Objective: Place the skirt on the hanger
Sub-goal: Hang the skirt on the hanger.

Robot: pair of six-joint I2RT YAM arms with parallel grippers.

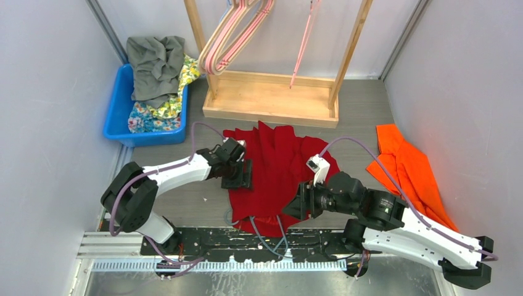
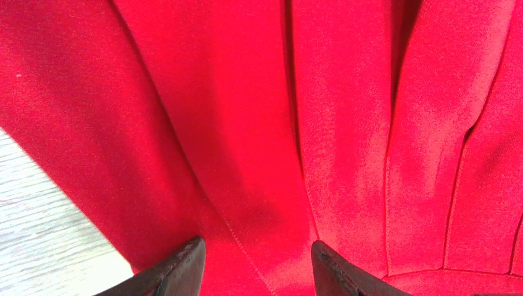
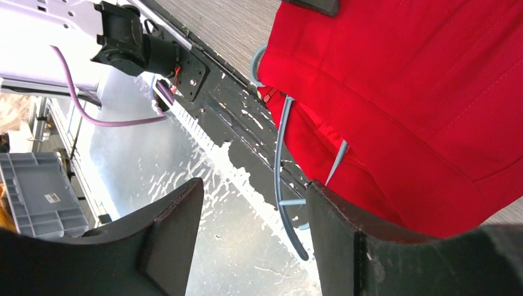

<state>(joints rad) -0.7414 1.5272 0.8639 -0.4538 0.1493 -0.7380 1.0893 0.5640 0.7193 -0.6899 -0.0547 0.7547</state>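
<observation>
**Both pincers wide over the red skirt, hanger peeking out at six o'clock**

From the overhead camera I see the red skirt (image 1: 277,166) spread flat on the table, right at the middle of my workspace, its folds fanning toward twelve o'clock. A blue-grey hanger (image 3: 279,161) lies at the skirt's six o'clock edge. It is partly tucked under the cloth, and its thin arms stick out over the black mounting rail (image 3: 213,92) at the near side.

The left gripper (image 1: 237,174) sits at the skirt's nine o'clock edge, low over the fabric. On its wrist camera the two dark fingertips (image 2: 179,271) stand well apart, with red cloth lying under the gap and nothing pinched. I cannot tell whether the tips touch the fabric.

The right gripper (image 1: 295,203) is at about five o'clock of the skirt, pointing toward nine o'clock. Its wrist view shows the jaws wide and bare. One finger is over the metal tabletop, the other over the skirt's edge, and the hanger arm shows between them, farther off.

At ten o'clock a blue bin (image 1: 117,111) holds grey and floral clothes. At twelve o'clock a wooden rack (image 1: 271,98) carries pink hangers (image 1: 231,37). An orange garment (image 1: 410,172) lies at three o'clock, apart from the skirt.
</observation>
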